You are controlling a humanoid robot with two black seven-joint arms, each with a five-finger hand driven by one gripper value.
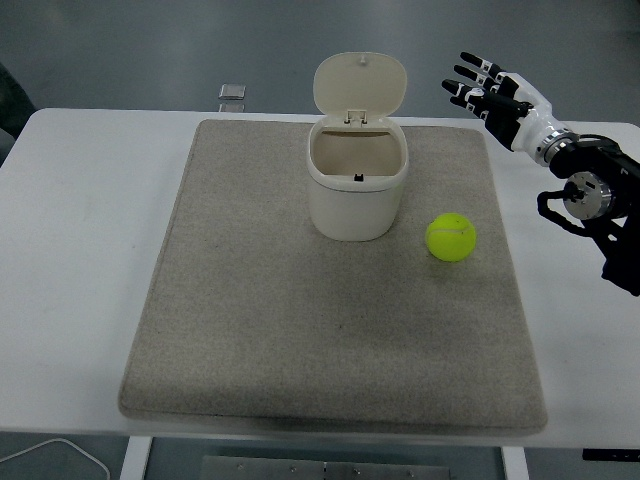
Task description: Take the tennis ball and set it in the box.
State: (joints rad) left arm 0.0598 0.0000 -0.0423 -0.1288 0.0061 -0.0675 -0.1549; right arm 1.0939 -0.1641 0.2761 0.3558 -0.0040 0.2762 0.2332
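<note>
Tennis ball (451, 237) on mat, robot hand (484, 88) well apart

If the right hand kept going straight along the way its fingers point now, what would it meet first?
Probably nothing. The right hand is open and its fingers point up-left, toward the table's far edge. That line seems to pass behind the box's raised lid, though depth is unclear. The tennis ball lies well off it, nearer the camera.

Grey-blue floor (150, 50) stretching smooth and evenly lit beyond the white table (70, 250), a beige mat (300, 340) spread across its top, a small light-grey square object (232, 93) at the far edge, and a white cable (55, 455) curling below the near-left corner.
</note>
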